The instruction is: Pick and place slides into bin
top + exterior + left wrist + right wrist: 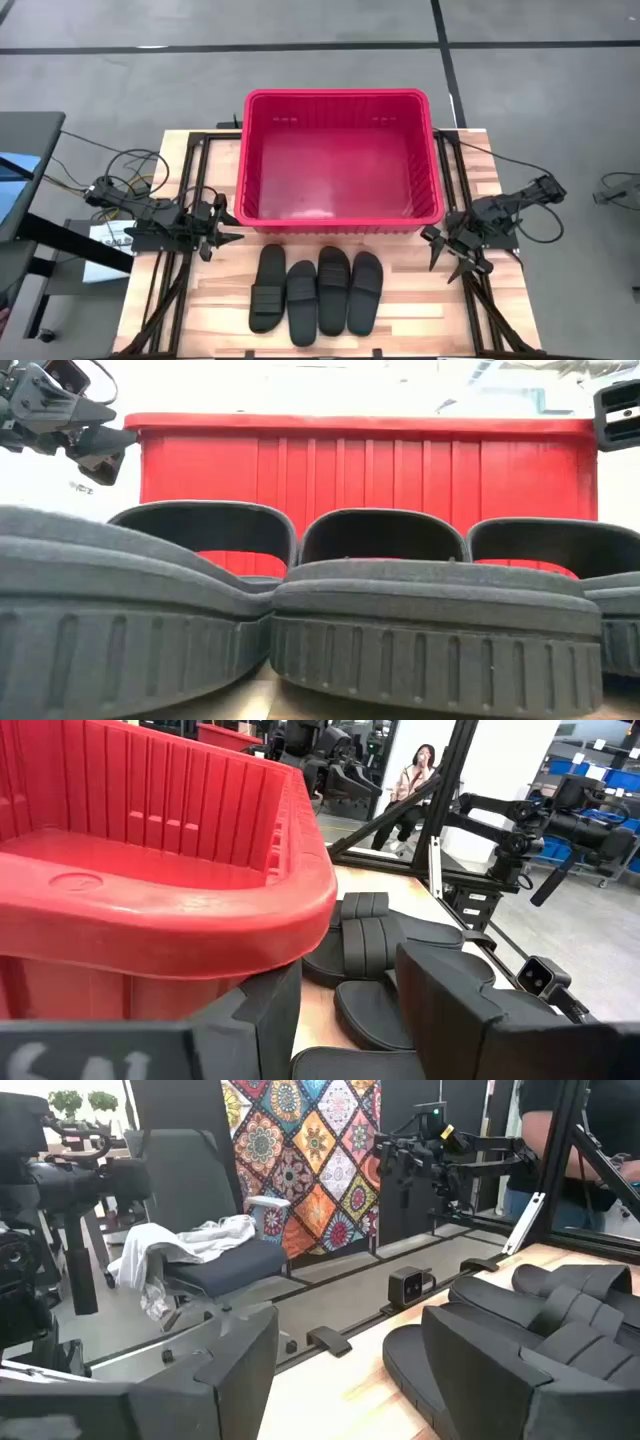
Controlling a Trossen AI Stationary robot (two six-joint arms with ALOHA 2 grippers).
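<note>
Nothing is in the bin (340, 100) yet: all four slides (316, 289) lie side by side in the lower centre of the high view, on the counter (400, 335) just below the bin's near wall. They are packed so closely that neighbours touch. That is the main hazard, I judge: fingers coming down on one strap could catch the next sandal and drag or flip it, or wedge between the two soles (the rubbery material would likely cling rather than slide free).

The left end effector (218, 228) waits at the bin's lower-left corner, its fingers spread, as the left wrist view shows with the red rim looming just ahead. The right end effector (447, 249) sits at the bin's lower-right corner, likewise spread. Both are close to the bin wall, so a careless swing toward the slides could knock the basket.

Black frame rails (170, 290) run along both counter edges, narrowing the approach from the sides. A person (412, 772) sits in the room beyond, well apart from the work.
</note>
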